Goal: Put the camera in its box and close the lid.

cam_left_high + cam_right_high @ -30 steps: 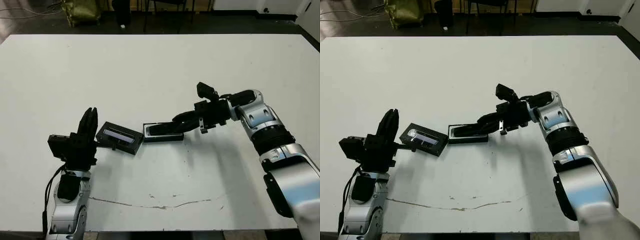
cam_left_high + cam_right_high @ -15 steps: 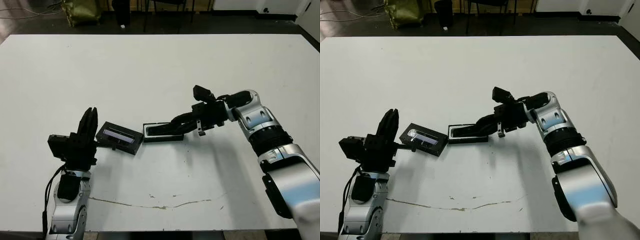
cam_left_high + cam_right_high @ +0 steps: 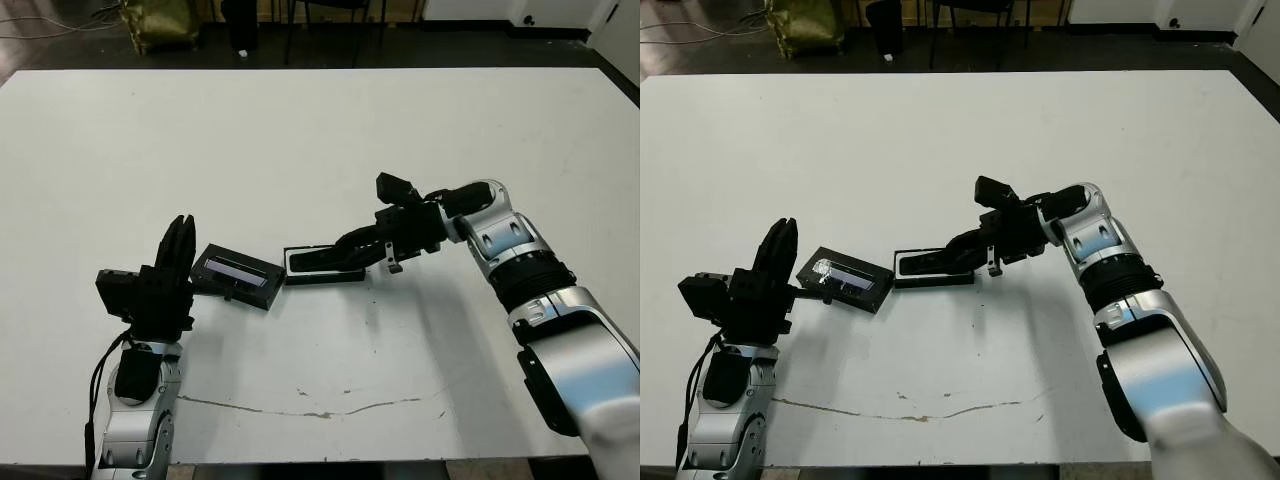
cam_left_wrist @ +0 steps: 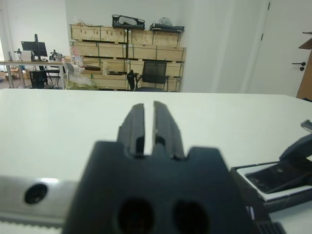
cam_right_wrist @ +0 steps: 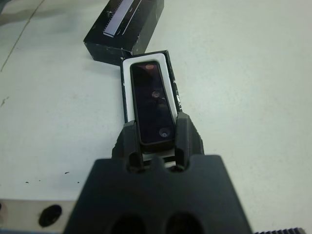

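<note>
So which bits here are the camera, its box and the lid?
camera [image 5: 152, 105], right wrist view, middle of its glossy dark face.
box [image 5: 128, 93], right wrist view, white lining along one long side.
lid [image 3: 238, 276], left eye view, middle of its clear window.

My right gripper [image 5: 156, 134] is matt black plastic, and its fingers [image 5: 184, 134] have a dull grain. Between them the camera [image 5: 152, 102] shows a glossy dark face that throws back small reddish glints. The box [image 5: 127, 92] has a smooth white lining and a flat black outer wall. The lid [image 3: 236, 277], left of centre in the head view, looks like matt black card with a shiny bluish window. The table [image 3: 300, 140] is smooth white, scuffed with a thin dark scratch near the bottom. My forearm [image 3: 515, 245] gleams like brushed silver metal.
</note>
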Controlling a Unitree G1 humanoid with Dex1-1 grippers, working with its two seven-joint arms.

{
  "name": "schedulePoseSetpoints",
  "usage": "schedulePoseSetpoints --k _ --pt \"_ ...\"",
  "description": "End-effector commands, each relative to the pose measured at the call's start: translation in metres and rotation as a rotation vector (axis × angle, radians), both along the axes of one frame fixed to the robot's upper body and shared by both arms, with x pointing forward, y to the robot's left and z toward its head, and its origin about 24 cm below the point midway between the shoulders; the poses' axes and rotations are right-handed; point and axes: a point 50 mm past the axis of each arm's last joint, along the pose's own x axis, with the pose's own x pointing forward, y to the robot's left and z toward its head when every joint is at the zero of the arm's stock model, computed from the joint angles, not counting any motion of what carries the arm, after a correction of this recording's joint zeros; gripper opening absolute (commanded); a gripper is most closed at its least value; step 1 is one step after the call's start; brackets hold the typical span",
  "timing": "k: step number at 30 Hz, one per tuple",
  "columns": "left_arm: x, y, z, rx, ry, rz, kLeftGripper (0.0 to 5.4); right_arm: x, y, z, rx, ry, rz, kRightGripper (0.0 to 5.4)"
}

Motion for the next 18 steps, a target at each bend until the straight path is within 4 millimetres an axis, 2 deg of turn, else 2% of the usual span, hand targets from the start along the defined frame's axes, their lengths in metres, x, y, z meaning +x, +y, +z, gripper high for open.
schedulePoseSetpoints --k 1,7,18 --pt "-0.003 0.001 -0.007 0.002 0.032 0.006 0.0 -0.003 0.013 -0.007 -0.007 0.005 0.033 0.1" --pt "-0.004 0.0 -0.008 -0.013 0.04 0.008 0.0 -0.001 0.008 -0.006 0.035 0.038 -0.019 0.1" --pt "-0.004 0.001 -0.009 -0.009 0.034 0.004 0.0 0.003 0.002 0.004 0.046 -0.062 -0.006 2.45"
